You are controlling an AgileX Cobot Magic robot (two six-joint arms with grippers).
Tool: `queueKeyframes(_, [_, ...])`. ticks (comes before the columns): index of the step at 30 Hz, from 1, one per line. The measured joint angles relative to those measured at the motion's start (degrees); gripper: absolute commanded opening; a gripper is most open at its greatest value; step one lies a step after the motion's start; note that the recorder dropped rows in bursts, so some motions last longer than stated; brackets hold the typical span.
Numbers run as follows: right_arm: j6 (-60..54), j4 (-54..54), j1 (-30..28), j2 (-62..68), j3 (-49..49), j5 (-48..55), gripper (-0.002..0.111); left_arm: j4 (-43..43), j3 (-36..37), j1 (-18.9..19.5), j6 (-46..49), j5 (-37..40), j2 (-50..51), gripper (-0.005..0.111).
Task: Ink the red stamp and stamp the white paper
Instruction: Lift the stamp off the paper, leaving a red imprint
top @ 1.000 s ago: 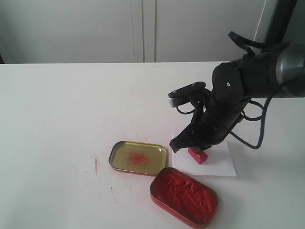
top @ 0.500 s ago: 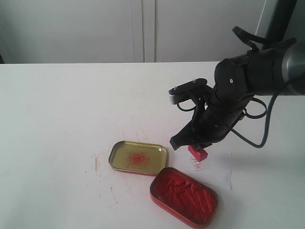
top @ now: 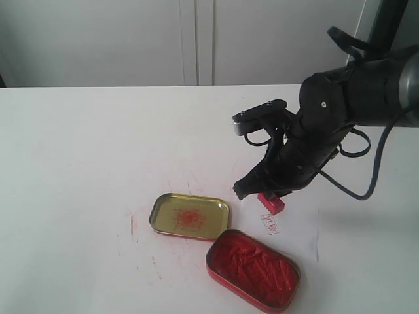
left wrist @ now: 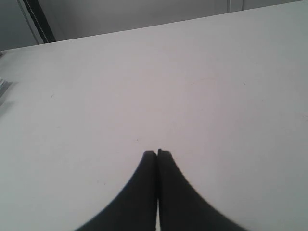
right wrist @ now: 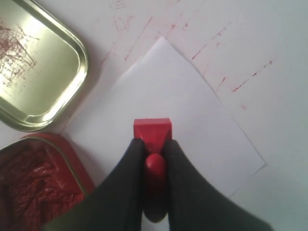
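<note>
Red plastic, small and blocky, the red stamp (top: 271, 203) (right wrist: 152, 130) sits clenched by its narrow handle in the right tool (top: 263, 194) (right wrist: 153, 145), square base pointing down. It hangs over the white paper (top: 298, 229) (right wrist: 192, 106), which lies flat on the desk (top: 78, 144). On the sheet just beside the stamp is a small red print (top: 269, 224); its marks are too small to read, and the right wrist view does not show it.

Touching the paper's near corner is a red tin (top: 209, 261) (right wrist: 79, 168), open and filled with rough red ink paste (top: 252, 265). Next to it lies a shallow brass-coloured tray (top: 213, 219) (right wrist: 62, 82) that holds only a scribbled red smear (top: 190, 218) at its middle. Thin red streaks (top: 133, 226) mark the desk around both.

The right arm covers the paper's far edge in the exterior view, and the right wrist view cuts off most of the tin and part of the tray.

The left tool (left wrist: 157, 153) shows only in its own wrist view, fingers pressed together with nothing between them, over bare desk.
</note>
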Motion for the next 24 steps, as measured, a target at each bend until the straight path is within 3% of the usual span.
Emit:
queueKeyframes(18, [-2.38,8.59,0.0,-0.7,-3.18,0.01,0.0,0.0,0.0,0.0,0.0,0.0,0.0,0.0])
queueKeyframes(24, [-16.3,29.99,-5.56,-0.06,-6.17,0.13,0.0,0.0,0.0,0.0,0.0,0.0,0.0,0.0])
